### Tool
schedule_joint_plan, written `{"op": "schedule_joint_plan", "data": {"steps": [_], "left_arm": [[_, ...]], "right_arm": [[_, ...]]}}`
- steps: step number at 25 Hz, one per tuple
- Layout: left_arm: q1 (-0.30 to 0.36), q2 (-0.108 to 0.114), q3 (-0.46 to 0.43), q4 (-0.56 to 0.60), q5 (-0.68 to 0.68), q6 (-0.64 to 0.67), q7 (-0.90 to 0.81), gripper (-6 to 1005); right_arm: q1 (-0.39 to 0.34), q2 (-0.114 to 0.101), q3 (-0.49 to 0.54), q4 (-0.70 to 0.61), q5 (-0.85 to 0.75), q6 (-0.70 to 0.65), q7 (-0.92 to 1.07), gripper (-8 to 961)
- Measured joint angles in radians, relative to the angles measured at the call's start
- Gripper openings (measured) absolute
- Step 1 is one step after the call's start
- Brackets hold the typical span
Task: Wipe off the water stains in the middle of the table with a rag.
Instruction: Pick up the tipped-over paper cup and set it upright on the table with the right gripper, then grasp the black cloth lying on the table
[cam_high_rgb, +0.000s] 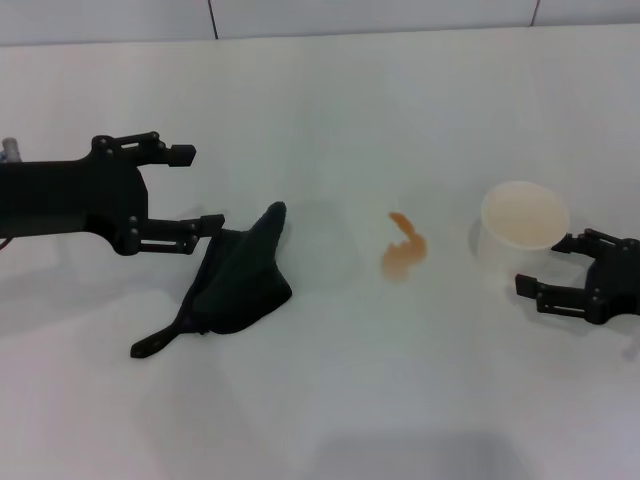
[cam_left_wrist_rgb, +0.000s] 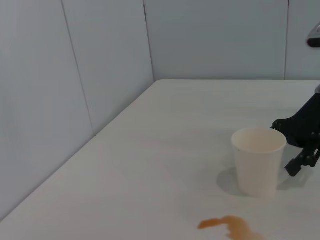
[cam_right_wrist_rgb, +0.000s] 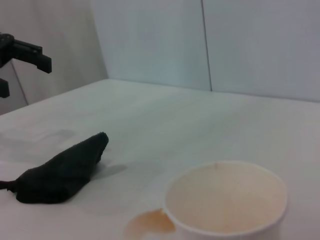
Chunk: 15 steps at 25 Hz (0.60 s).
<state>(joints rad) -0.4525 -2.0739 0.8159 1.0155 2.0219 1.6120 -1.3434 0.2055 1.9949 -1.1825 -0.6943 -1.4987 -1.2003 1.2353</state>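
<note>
The rag (cam_high_rgb: 240, 282), a crumpled black cloth, lies on the white table (cam_high_rgb: 330, 410) left of centre; the right wrist view also shows the rag (cam_right_wrist_rgb: 62, 172). My left gripper (cam_high_rgb: 200, 190) is open just left of it, its lower finger well above the table and not touching the rag, with nothing between the fingers. The water stains (cam_high_rgb: 403, 256) form an orange-brown blotch with a curled tail in the middle, and the stains (cam_left_wrist_rgb: 231, 227) also show in the left wrist view. My right gripper (cam_high_rgb: 541, 265) stands open at the right, holding nothing.
A white paper cup (cam_high_rgb: 525, 224) stands upright between the stains and my right gripper, close to the gripper's fingers. A grey panelled wall (cam_left_wrist_rgb: 75, 100) runs along the table's far edge.
</note>
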Motion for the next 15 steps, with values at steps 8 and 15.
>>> {"op": "schedule_joint_plan", "data": {"steps": [8,15], "left_arm": [[0.001,0.0,-0.001,0.0,-0.003,0.0,0.001,861],[0.003,0.0,-0.002,0.0,-0.003,-0.007,0.001,861]], "right_arm": [[-0.057,0.006,0.013,-0.049,0.001,-0.032,0.001,862],[-0.106,0.01,0.052,-0.108,0.01,-0.078,0.003,861]]}}
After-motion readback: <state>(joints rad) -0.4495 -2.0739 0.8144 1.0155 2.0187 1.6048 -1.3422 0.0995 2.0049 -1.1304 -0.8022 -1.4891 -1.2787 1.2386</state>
